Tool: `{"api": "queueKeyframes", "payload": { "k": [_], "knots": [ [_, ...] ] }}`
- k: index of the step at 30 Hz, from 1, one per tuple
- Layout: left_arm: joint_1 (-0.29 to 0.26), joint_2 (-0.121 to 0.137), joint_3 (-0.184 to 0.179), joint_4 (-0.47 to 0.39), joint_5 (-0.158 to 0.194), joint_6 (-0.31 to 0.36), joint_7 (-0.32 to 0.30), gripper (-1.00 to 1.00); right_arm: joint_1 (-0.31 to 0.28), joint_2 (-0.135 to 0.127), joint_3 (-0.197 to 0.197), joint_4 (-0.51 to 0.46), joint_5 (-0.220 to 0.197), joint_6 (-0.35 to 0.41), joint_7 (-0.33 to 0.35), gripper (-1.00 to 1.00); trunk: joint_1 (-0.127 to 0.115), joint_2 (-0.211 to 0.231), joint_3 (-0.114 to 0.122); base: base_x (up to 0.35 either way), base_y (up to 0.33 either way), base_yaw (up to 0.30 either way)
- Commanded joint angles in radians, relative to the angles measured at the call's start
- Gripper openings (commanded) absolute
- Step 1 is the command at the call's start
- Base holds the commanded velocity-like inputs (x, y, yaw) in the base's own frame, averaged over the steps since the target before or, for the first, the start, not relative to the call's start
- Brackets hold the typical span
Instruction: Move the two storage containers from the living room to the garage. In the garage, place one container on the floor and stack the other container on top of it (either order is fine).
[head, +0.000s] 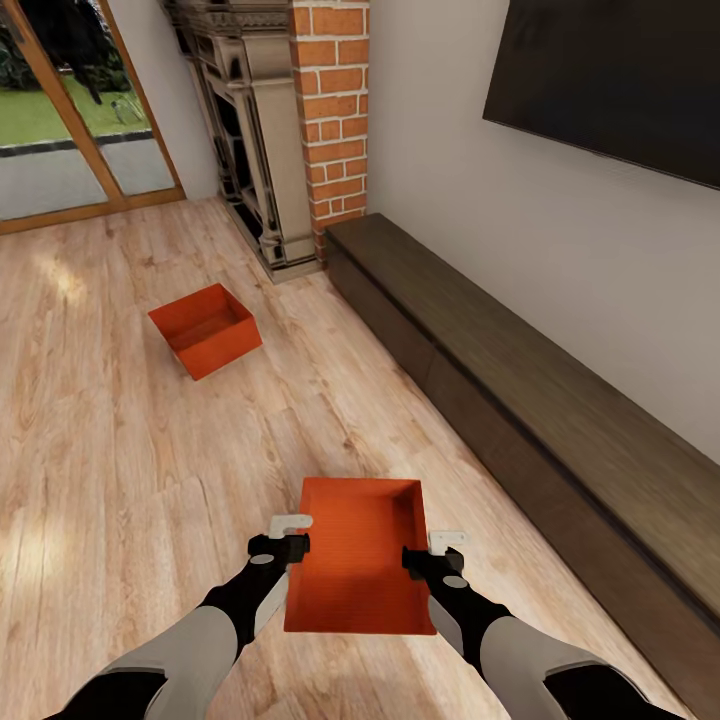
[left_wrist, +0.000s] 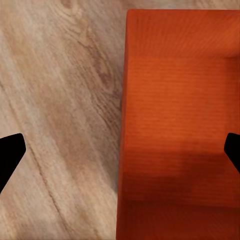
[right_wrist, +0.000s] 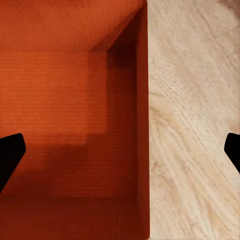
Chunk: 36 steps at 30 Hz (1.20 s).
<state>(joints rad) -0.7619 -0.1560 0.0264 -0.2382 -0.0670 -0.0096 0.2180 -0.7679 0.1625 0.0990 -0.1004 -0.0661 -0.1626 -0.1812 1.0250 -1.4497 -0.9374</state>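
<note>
With each pincer, left (head: 291, 532) and right (head: 437, 550), spread astride a side wall of the near container (head: 358, 570), we should clamp both evenly before lifting.

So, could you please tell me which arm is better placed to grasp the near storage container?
Neither clearly: left gripper straddles the near storage container's left wall, right gripper its right wall, both open. A two-arm lift looks likeliest.

A black TV (head: 610, 85) hangs above the long dark bench (head: 540, 400) — brick chimney (head: 330, 110), ornate fireplace (head: 250, 130), glass door (head: 70, 120) beyond.
</note>
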Motion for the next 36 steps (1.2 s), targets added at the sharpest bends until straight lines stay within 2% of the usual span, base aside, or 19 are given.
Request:
{"api": "queueKeyframes", "payload": {
  "k": [1, 10, 24, 26, 30, 36],
  "knots": [
    [0.000, 0.000, 0.003, 0.000, -0.007, -0.001, 0.004, 1.00, -0.001, 0.000, 0.008, 0.001, -0.006, -0.003, -0.004, 1.00, 0.000, 0.000, -0.001, 0.003, 0.000, 0.000],
    [0.000, -0.002, 0.005, 0.000, -0.005, 0.000, 0.009, 1.00, -0.001, -0.003, 0.008, 0.001, -0.005, -0.003, -0.004, 1.00, 0.000, 0.000, -0.001, 0.001, 0.000, 0.000],
    [0.000, -0.007, 0.009, 0.029, 0.001, -0.001, 0.012, 1.00, -0.001, -0.023, 0.012, 0.001, -0.003, -0.003, -0.004, 1.00, 0.000, 0.000, -0.001, 0.000, 0.000, 0.000],
    [0.000, -0.007, 0.009, 0.033, 0.010, -0.001, 0.013, 1.00, -0.001, -0.028, 0.012, 0.001, -0.004, -0.003, -0.004, 1.00, 0.000, 0.000, -0.001, 0.000, 0.000, 0.000],
    [0.000, -0.007, 0.009, 0.038, 0.061, -0.001, 0.012, 1.00, -0.001, -0.033, 0.010, 0.000, -0.007, -0.003, -0.004, 1.00, 0.000, 0.000, -0.001, 0.000, 0.000, 0.000],
    [0.000, -0.006, 0.008, 0.042, 0.078, -0.001, 0.012, 1.00, -0.001, -0.034, 0.009, -0.001, -0.007, -0.003, -0.004, 1.00, 0.000, 0.000, -0.001, 0.000, 0.000, 0.000]
  ]
}}
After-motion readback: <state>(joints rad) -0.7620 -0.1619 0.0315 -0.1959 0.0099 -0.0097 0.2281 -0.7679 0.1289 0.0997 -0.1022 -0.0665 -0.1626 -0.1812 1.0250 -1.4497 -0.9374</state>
